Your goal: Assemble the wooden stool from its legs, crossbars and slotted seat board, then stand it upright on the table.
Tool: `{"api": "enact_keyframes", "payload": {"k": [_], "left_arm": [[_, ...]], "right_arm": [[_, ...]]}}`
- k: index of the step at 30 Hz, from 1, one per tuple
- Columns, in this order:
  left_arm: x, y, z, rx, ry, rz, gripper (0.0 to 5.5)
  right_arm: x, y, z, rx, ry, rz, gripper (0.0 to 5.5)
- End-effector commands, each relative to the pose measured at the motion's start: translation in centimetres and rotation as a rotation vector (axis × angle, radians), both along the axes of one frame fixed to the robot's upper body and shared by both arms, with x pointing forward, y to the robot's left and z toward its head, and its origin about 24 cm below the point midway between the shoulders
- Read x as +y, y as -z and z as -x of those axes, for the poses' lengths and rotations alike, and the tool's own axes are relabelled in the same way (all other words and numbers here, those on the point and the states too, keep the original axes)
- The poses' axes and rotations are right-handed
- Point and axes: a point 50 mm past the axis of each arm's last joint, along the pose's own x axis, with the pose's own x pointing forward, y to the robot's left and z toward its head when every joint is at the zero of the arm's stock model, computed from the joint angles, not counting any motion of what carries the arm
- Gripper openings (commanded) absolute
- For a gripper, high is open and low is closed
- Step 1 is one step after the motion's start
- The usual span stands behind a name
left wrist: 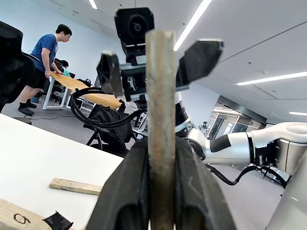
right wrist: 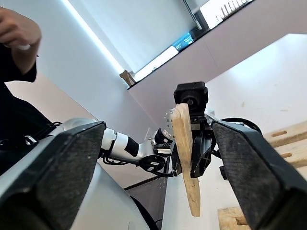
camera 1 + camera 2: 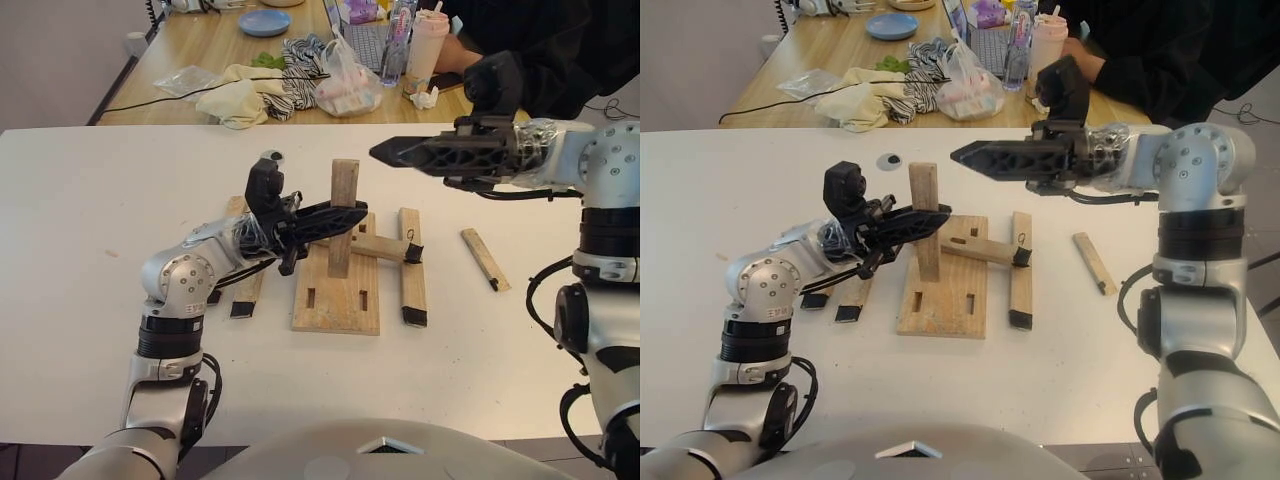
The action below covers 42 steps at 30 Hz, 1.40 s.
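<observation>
While the left end effector [image 3: 352, 214] clamps the leg [image 3: 343, 200] upright in the air above the seat board [image 3: 335, 300], the left eye view puts the right end effector [image 3: 388, 152] above the board's far edge.

Left wrist view: both fingers pinch the leg squarely.

Right wrist view: jaws wide apart, empty.

We cannot tell whether the leg will line up with its slot. If it does not, we expect a downward press to tilt it or skid the board across the tabletop [image 3: 100, 200].

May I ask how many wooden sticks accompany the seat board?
6: one upright stick in the left gripper, one across the seat board's far corner, one along its right edge, one farther right, two partly hidden under the left arm.
</observation>
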Motion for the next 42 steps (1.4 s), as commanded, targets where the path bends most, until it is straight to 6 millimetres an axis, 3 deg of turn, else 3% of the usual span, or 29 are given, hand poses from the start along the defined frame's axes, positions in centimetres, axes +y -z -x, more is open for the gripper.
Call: {"api": "enact_keyframes", "payload": {"k": [1, 5, 18, 27, 29, 34, 39, 42], "left_arm": [[-0.9, -0.1, 0.3, -0.01, -0.017, 0.008, 0.37], [-1.5, 0.7, 0.2, 0.0, -0.053, -0.039, 0.37], [-0.7, 1.4, -0.1, 0.018, -0.131, -0.067, 0.37], [-0.6, 1.5, -0.5, 0.023, -0.139, -0.067, 0.37], [-0.4, 1.4, -0.8, 0.027, -0.146, -0.067, 0.78], [0.0, 1.3, -0.8, 0.037, -0.14, -0.069, 1.51], [0.0, 1.1, -1.1, 0.034, -0.14, -0.078, 2.3], [0.6, 0.6, -1.5, 0.014, -0.192, -0.07, 2.49]], "right_arm": [[1.8, 1.6, 0.1, -0.016, 0.057, 0.06, 3.87], [3.3, 2.4, -0.2, -0.016, 0.163, 0.108, 3.26], [2.2, 1.9, 0.4, 0.01, 0.16, 0.177, 1.28], [2.4, 1.3, 0.1, -0.01, 0.176, 0.15, 1.16], [2.4, 1.3, -0.2, -0.023, 0.201, 0.132, 1.12], [2.4, 1.7, -0.7, -0.04, 0.253, 0.111, 0.38], [2.3, 1.8, -0.9, -0.039, 0.274, 0.091, 0.38], [2.0, 1.9, -1.5, -0.08, 0.321, 0.097, 0.38]]}}
